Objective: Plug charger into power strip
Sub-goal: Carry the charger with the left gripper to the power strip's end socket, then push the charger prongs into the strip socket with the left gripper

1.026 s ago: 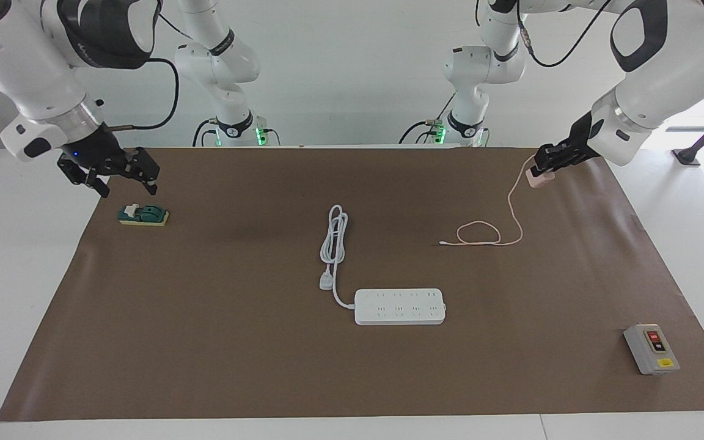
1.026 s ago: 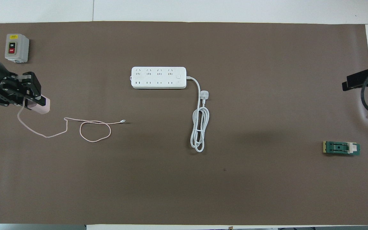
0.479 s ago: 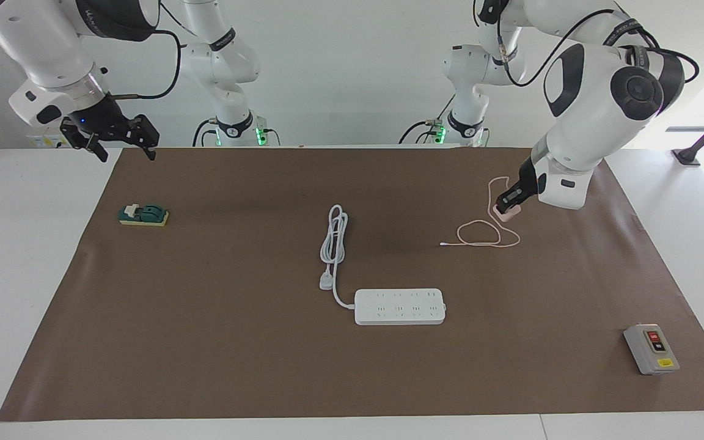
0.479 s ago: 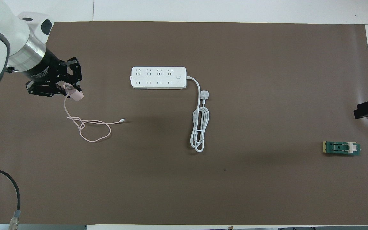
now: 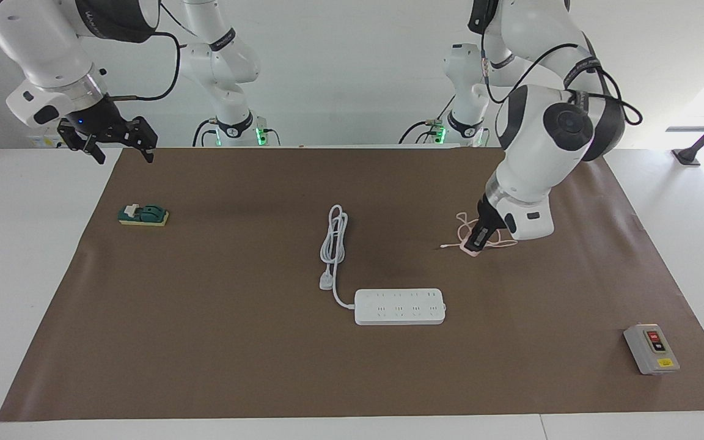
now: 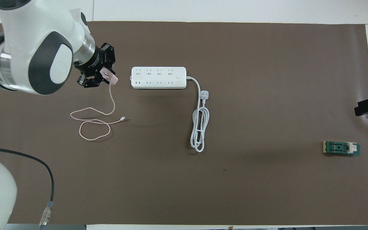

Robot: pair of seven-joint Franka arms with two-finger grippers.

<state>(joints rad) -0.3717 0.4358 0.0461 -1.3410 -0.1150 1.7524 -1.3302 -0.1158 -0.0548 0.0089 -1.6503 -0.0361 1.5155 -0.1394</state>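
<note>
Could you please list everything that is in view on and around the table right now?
charger: one, pale pink, held in the air beside the power strip's end toward the left arm, thin cable trailing onto the mat
power strip: one, white, mid-table, cord coiled nearer the robots
switch box: one, grey, red and black buttons, far corner at the left arm's end
green block: one, green and cream, right arm's end
mat: one, brown, covering the table
left gripper: shut on the charger
right gripper: open, waiting above the mat's edge
</note>
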